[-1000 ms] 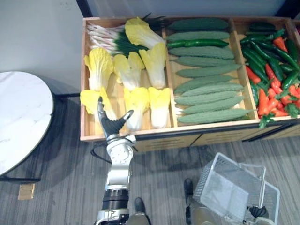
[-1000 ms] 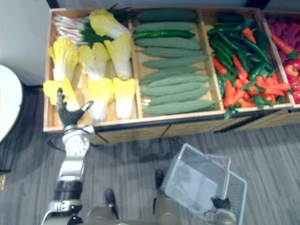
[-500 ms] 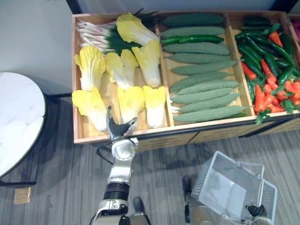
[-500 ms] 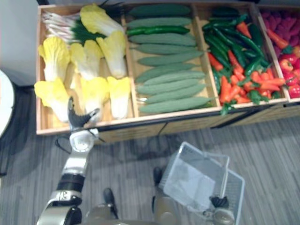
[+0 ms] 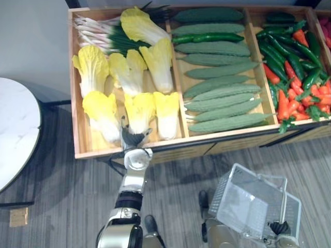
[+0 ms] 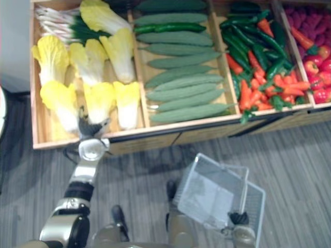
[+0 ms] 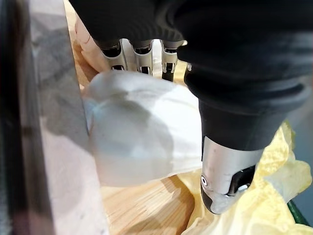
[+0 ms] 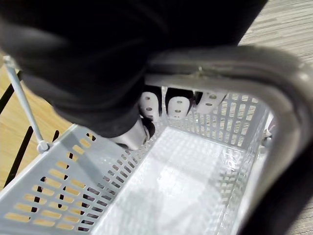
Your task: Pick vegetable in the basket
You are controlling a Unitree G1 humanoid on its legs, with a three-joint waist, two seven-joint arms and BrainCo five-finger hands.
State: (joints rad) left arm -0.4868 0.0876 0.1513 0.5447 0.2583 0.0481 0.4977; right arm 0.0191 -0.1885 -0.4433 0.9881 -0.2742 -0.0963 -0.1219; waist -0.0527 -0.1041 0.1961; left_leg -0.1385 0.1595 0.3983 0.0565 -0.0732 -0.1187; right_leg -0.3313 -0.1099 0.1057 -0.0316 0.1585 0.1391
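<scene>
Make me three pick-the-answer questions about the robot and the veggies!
1. What colour is the basket? A red; B light grey; C green.
2. Where is the left hand? A in the basket; B at the front napa cabbages; C far from any vegetable.
3. What is the right hand doing? A hanging open; B squeezing a cabbage; C gripping the basket's handle.
Answers: 1 B, its mesh walls look pale grey. 2 B, its open fingers reach over a cabbage's white base. 3 C, its fingers curl round the grey handle.
</scene>
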